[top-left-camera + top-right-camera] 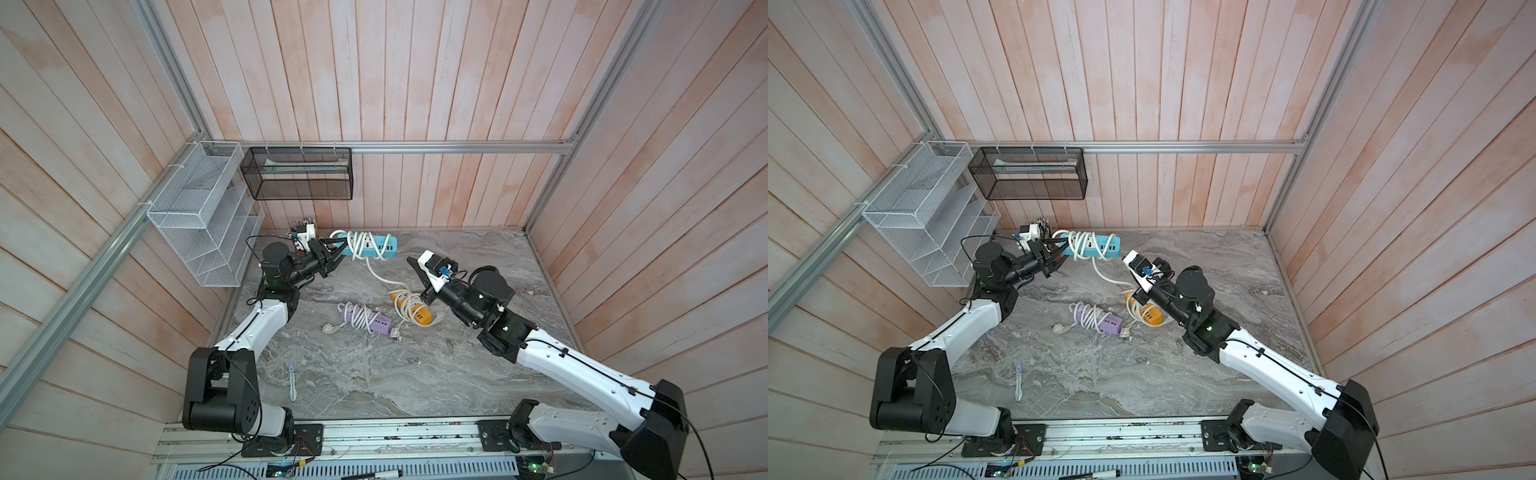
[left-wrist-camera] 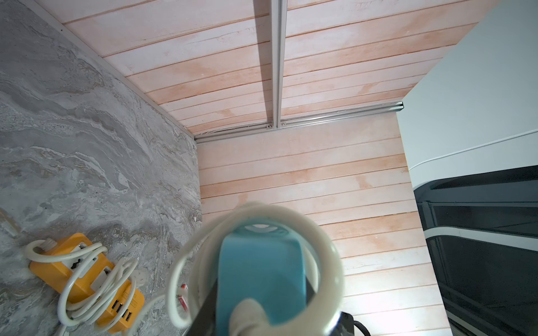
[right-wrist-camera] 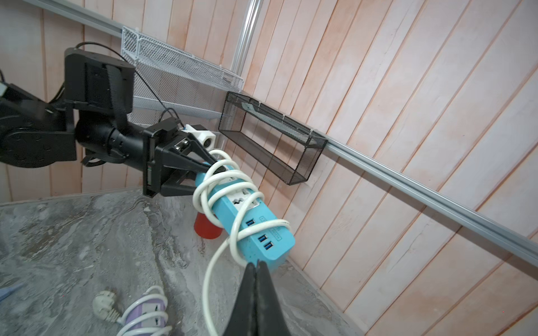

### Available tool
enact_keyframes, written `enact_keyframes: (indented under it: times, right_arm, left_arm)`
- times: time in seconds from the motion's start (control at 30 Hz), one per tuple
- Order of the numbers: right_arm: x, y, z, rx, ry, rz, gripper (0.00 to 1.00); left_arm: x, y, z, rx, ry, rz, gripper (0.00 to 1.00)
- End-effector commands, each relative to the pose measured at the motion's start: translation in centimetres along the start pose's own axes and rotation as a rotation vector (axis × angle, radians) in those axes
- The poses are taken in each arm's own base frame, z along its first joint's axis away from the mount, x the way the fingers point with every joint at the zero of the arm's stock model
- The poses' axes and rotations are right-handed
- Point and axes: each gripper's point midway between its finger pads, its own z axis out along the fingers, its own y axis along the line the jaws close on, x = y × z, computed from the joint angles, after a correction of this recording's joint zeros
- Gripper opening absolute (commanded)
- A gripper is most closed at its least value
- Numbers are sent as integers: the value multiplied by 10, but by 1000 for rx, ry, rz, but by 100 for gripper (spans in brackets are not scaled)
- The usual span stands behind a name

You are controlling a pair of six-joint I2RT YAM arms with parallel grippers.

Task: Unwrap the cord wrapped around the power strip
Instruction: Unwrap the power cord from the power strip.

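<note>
Over the counter's (image 1: pixel 457 365) back edge, toward its left corner, the blue power strip (image 3: pixel 247 221) is lifted, one end clamped in the left claw (image 3: pixel 208 173). The white cord (image 1: pixel 361 245) loops round it and trails down. The right claw (image 3: pixel 257 266) is pinched closed and empty, beside the strip's free end.

Tweezers (image 1: pixel 292 380) front-left on table (image 1: pixel 457 374), power strip (image 1: pixel 388 245) raised at back

Bright, even light (edges bowed, foreground blurred).
</note>
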Motion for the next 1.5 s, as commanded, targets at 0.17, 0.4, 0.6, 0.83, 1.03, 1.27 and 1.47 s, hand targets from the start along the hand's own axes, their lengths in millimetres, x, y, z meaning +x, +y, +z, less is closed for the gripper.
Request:
enact_keyframes:
  times: [0.17,0.4,0.6,0.83,1.03,1.27,1.47]
  right_arm:
    - [51,20,-7,-28,148,70,55]
    - [72,28,-5,-88,144,158,99]
    - [108,31,9,-45,155,140,99]
    - [129,31,39,-7,134,97,95]
    - [142,18,57,56,116,82,90]
    - [155,9,78,73,106,101,73]
    - [160,17,85,30,109,124,40]
  left_arm:
    - [-10,-52,-1,108,-24,130,0]
    - [-8,-63,-4,128,-24,130,0]
    - [-5,-83,-8,136,-25,157,0]
    - [-3,-88,-10,139,-29,151,0]
    - [1,-89,-11,138,-27,147,0]
    - [6,-84,-9,134,-20,134,0]
    - [6,-83,-9,133,-22,132,0]
